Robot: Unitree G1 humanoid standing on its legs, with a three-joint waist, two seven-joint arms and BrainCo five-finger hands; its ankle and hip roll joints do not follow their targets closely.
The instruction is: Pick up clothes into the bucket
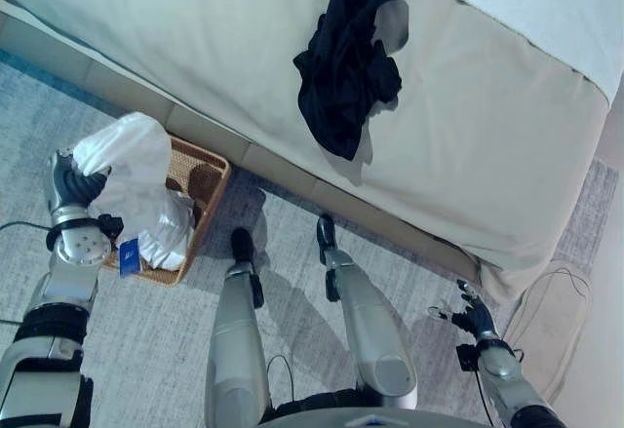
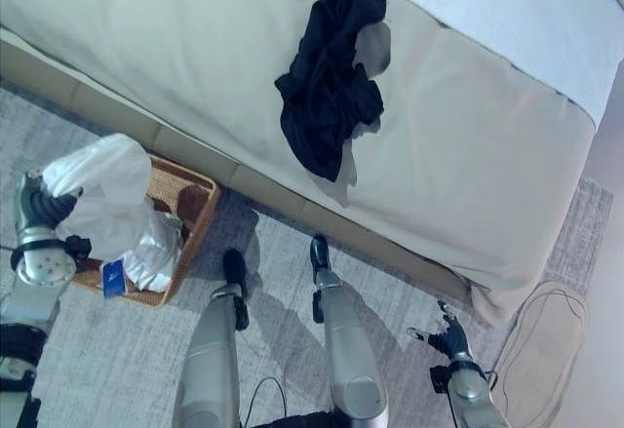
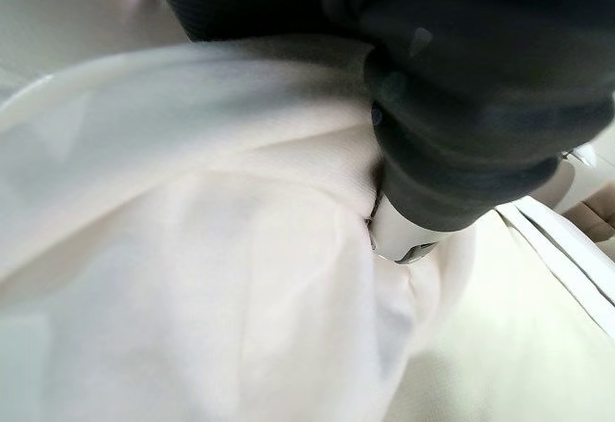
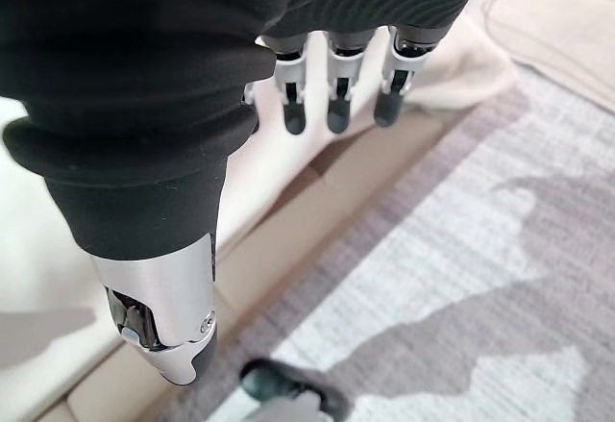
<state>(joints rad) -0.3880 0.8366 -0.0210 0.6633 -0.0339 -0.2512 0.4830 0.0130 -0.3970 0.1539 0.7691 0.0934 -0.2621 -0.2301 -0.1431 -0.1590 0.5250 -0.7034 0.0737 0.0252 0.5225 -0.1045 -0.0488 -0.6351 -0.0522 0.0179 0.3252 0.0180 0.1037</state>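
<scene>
My left hand [image 1: 76,186] is at the left, shut on a white garment [image 1: 136,184] that bunches up from it and hangs down into a brown wicker basket [image 1: 213,169] on the floor beside the bed. In the left wrist view the thumb [image 3: 408,235] presses into the white cloth [image 3: 192,278]. A black garment [image 1: 346,58] lies crumpled on the bed [image 1: 195,38], far from both hands. At the lower right my right hand [image 1: 475,316] hangs open above the rug, its fingers [image 4: 334,95] straight and holding nothing.
The bed's side runs diagonally across the floor behind the basket. A grey rug [image 1: 146,350] covers the floor. A beige flat item [image 1: 546,321] lies on the floor by the bed's corner, to the right of my right hand.
</scene>
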